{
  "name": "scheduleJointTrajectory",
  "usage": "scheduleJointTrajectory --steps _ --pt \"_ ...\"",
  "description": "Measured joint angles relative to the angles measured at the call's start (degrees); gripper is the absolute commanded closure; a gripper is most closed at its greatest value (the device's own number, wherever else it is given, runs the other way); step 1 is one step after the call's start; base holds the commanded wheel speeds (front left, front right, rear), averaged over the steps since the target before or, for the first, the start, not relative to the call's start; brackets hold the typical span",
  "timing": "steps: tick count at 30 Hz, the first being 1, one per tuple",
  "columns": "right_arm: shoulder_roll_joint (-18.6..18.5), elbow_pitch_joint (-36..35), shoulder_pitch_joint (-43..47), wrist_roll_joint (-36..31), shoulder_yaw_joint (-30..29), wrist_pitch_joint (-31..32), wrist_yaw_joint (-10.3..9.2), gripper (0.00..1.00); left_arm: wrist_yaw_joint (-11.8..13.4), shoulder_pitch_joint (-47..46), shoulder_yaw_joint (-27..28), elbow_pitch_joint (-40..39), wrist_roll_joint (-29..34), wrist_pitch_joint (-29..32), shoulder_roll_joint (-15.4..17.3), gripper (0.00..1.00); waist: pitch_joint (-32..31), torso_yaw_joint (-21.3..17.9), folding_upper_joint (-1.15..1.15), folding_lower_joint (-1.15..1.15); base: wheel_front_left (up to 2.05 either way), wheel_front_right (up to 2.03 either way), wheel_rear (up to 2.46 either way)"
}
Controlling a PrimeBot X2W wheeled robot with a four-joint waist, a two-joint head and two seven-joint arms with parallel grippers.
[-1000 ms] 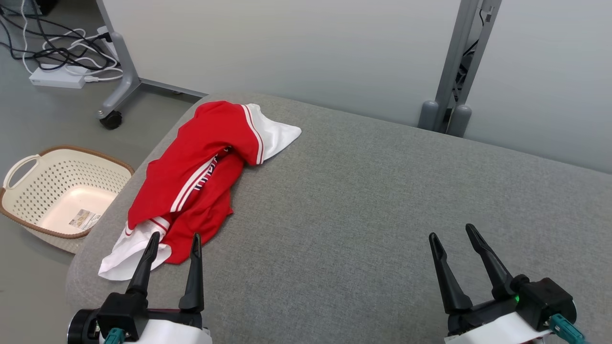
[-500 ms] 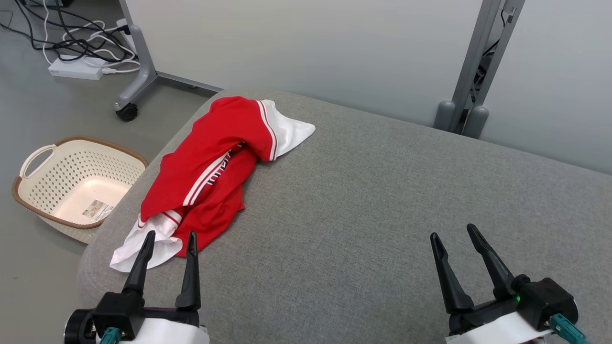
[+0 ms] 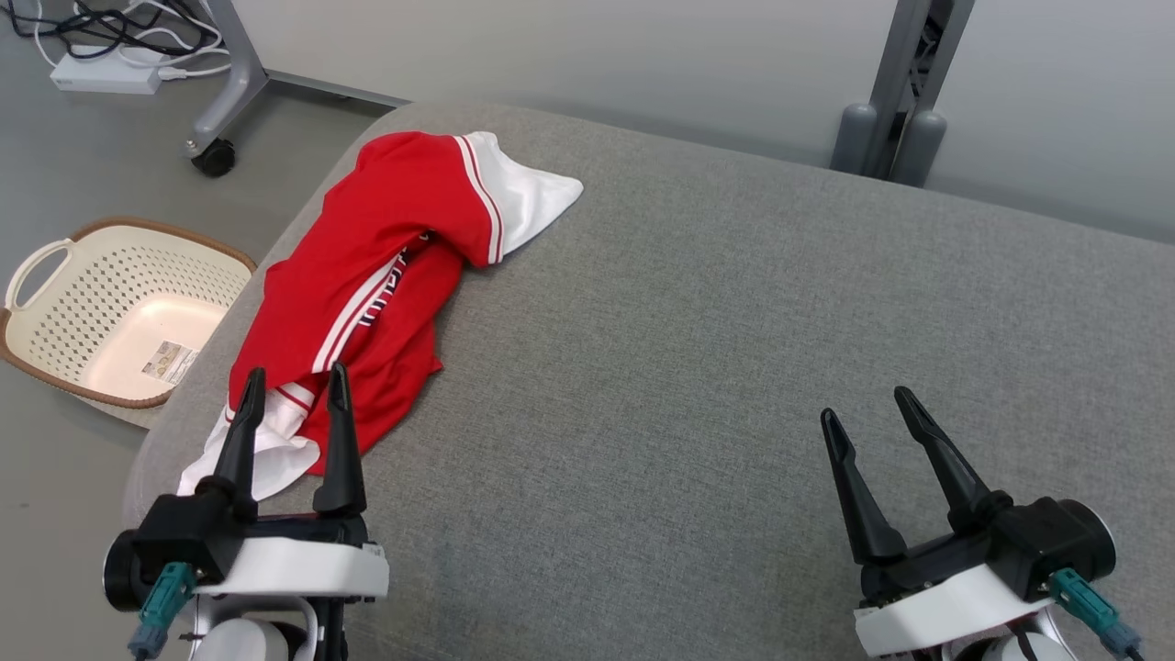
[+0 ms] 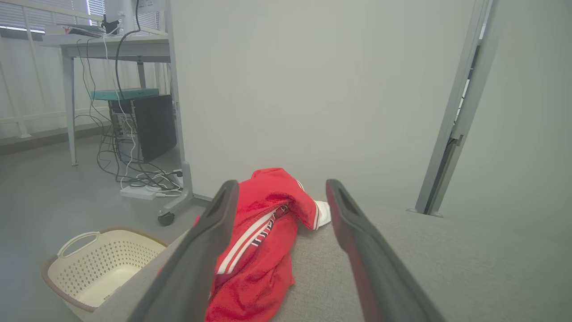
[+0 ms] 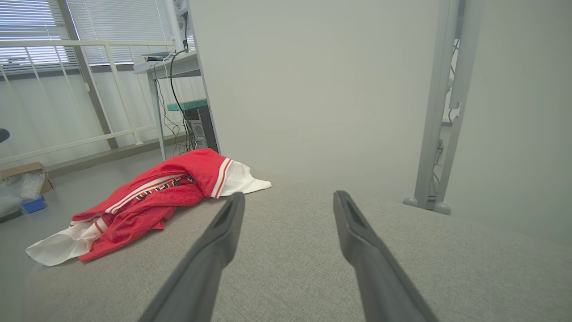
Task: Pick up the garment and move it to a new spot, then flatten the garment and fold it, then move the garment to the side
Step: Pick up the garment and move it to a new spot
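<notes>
- Garment (image 3: 367, 275), crumpled red-and-white, lies on the grey cushion (image 3: 688, 321) just ahead of the left gripper (image 3: 296, 370), whose forward-pointing fingers are spread and empty.
- Right gripper (image 3: 863, 402) gapes empty too, garment well off to its left.

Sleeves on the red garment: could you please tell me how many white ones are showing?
2: one sleeve at the garment's far end, one at its near end by the left gripper. Folds may hide more.

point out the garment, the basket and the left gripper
garment (image 3: 367, 239), head view, on the red fabric near its middle
basket (image 3: 101, 285), head view, on its perforated inner wall
left gripper (image 3: 296, 370), head view, midway between its open fingertips
</notes>
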Motion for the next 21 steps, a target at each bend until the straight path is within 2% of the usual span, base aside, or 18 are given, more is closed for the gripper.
scheduleJointTrajectory --steps 14,21 --pt "-3.9 -0.7 -5.9 -0.4 2.4 0.0 0.0 0.0 0.4 -13.6 5.4 6.3 -1.1 0.0 0.0 0.0 9.4 -2.4 0.0 0.0 0.0 0.0 0.0" --pt "-5.7 -2.0 -8.4 -1.0 2.3 0.0 0.0 0.0 -2.9 -22.3 10.0 14.3 -5.0 0.0 0.0 0.0 13.5 -3.9 0.0 0.0 0.0 0.0 0.0"
